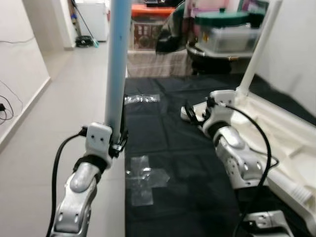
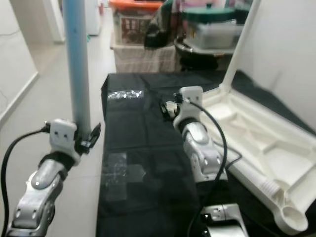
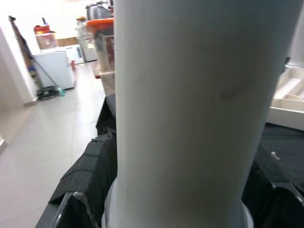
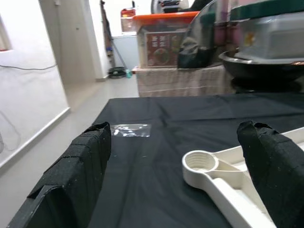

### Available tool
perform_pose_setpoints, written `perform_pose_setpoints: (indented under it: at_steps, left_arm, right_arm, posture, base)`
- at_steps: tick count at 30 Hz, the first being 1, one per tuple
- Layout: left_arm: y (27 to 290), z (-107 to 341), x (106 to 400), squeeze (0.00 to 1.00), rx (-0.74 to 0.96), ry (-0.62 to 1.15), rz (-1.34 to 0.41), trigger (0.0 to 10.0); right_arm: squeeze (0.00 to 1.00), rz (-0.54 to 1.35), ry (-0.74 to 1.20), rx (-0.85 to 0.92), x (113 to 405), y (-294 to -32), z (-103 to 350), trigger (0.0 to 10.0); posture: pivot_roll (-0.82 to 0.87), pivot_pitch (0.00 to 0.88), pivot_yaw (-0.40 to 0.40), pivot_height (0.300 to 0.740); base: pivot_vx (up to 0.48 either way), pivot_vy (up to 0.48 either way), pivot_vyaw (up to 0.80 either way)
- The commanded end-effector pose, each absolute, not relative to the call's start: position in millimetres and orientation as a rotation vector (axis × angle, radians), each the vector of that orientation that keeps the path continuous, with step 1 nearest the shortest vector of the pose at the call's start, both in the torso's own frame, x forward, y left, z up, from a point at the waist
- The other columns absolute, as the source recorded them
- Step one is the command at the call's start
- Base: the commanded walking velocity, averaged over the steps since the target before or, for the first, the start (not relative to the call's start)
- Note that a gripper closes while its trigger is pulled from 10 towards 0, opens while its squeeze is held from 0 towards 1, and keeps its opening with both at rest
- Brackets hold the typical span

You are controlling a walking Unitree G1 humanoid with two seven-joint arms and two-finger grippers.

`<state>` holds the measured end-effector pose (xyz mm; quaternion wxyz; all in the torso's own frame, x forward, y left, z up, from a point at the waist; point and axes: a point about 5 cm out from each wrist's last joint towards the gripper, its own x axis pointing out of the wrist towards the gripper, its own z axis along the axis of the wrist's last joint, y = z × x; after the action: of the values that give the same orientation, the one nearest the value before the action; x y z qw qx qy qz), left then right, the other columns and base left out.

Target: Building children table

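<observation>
1. The left tool [image 1: 117,143] is clamped around a pale blue table leg [image 1: 116,74], held upright at 9 o'clock.
2. The right tool [image 4: 178,166] gapes wide, holding nothing, above the corner socket [image 4: 200,162] of the upturned white tabletop [image 2: 256,143] at 3 o'clock on a black cloth [image 1: 168,148].

A black cloth [image 1: 168,163] covers a table beside the pale tiled floor [image 1: 69,108]. On it lie strips of clear tape and a white upturned plastic tabletop [image 1: 276,133] at its right edge.

No text, label or number is legible anywhere.
</observation>
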<state>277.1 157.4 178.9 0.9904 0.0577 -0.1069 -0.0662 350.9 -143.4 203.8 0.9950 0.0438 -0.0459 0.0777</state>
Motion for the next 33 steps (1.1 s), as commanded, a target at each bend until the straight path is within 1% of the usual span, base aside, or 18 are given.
perform_pose_setpoints:
  at_steps: [1, 4, 6, 8, 12, 14, 18, 19, 20, 21, 23, 25, 27, 29, 31, 33]
  left_arm:
    - [161, 179, 276, 0.00, 0.104, -0.212, -0.112, 10.0]
    - [173, 175, 276, 0.00, 0.098, -0.198, -0.038, 10.0]
    - [174, 175, 276, 0.00, 0.104, -0.196, -0.035, 10.0]
    - [176, 174, 275, 0.00, 0.096, -0.194, -0.018, 10.0]
    - [179, 172, 275, 0.00, 0.105, -0.182, 0.005, 10.0]
    - [179, 171, 276, 0.00, 0.105, -0.176, 0.012, 10.0]
    - [178, 171, 276, 0.00, 0.104, -0.175, 0.013, 10.0]
    - [178, 170, 276, 0.00, 0.102, -0.176, 0.018, 10.0]
    - [180, 170, 275, 0.00, 0.103, -0.174, 0.030, 10.0]
    - [180, 170, 275, 0.00, 0.103, -0.174, 0.030, 10.0]
    - [181, 169, 274, 0.00, 0.104, -0.172, 0.039, 10.0]
    - [181, 169, 274, 0.00, 0.104, -0.172, 0.039, 10.0]
    - [182, 169, 273, 0.00, 0.109, -0.171, 0.045, 10.0]
    - [182, 169, 273, 0.00, 0.109, -0.171, 0.045, 10.0]
    - [183, 170, 273, 0.00, 0.113, -0.172, 0.053, 10.0]
    - [183, 170, 273, 0.00, 0.113, -0.172, 0.053, 10.0]
  right_arm:
    - [0.00, 0.156, -0.074, 0.078, 351, -143, 199, 10.0]
    - [0.00, 0.179, -0.044, -0.018, 351, -142, 188, 10.0]
    - [0.00, 0.184, -0.039, -0.024, 351, -142, 187, 10.0]
    - [0.00, 0.207, -0.016, -0.091, 351, -141, 181, 10.0]
    - [0.00, 0.202, 0.011, -0.150, 358, -147, 178, 10.0]
    - [0.00, 0.218, 0.063, -0.190, 366, -149, 174, 10.0]
    - [0.00, 0.233, 0.083, -0.202, 370, -149, 173, 10.0]
    - [0.00, 0.280, 0.098, -0.208, 374, -142, 174, 10.0]
    - [0.00, 0.370, 0.119, -0.224, 379, -126, 173, 10.0]
    - [0.00, 0.370, 0.119, -0.224, 379, -126, 173, 10.0]
    - [0.00, 0.415, 0.163, -0.244, 382, -115, 166, 10.0]
    - [0.00, 0.415, 0.163, -0.244, 382, -115, 166, 10.0]
    - [0.00, 0.395, 0.267, -0.246, 385, -112, 148, 10.0]
    - [0.00, 0.395, 0.267, -0.246, 385, -112, 148, 10.0]
    - [0.00, 0.338, 0.329, -0.239, 387, -119, 138, 10.0]
    - [0.00, 0.338, 0.329, -0.239, 387, -119, 138, 10.0]
  posture:
    - [0.06, 0.000, -0.056, 0.740]
    - [0.06, 0.000, -0.057, 0.740]
    - [0.06, 0.000, -0.057, 0.740]
    - [0.06, 0.000, -0.055, 0.740]
    - [0.06, 0.000, -0.058, 0.740]
    - [0.06, 0.000, -0.059, 0.740]
    - [0.06, 0.000, -0.063, 0.740]
    - [0.07, 0.000, -0.068, 0.740]
    - [0.07, 0.000, -0.070, 0.740]
    - [0.07, 0.000, -0.070, 0.740]
    - [0.08, 0.000, -0.078, 0.740]
    - [0.08, 0.000, -0.078, 0.740]
    - [0.10, 0.000, -0.090, 0.740]
    - [0.10, 0.000, -0.090, 0.740]
    - [0.10, 0.000, -0.095, 0.740]
    - [0.10, 0.000, -0.095, 0.740]
  base:
    - [0.000, -0.458, 0.00]
    - [0.000, 0.000, 0.00]
    - [0.000, 0.000, 0.00]
    - [0.000, 0.000, 0.00]
    - [0.000, 0.000, 0.00]
    - [0.000, 0.000, 0.00]
    - [0.000, 0.000, 0.00]
    - [0.000, 0.000, 0.00]
    - [0.000, 0.000, 0.00]
    - [0.000, 0.000, 0.00]
    - [0.000, 0.000, 0.00]
    - [0.000, 0.000, 0.00]
    - [0.000, 0.000, 0.00]
    - [0.000, 0.000, 0.00]
    - [0.000, 0.000, 0.00]
    - [0.000, 0.000, 0.00]
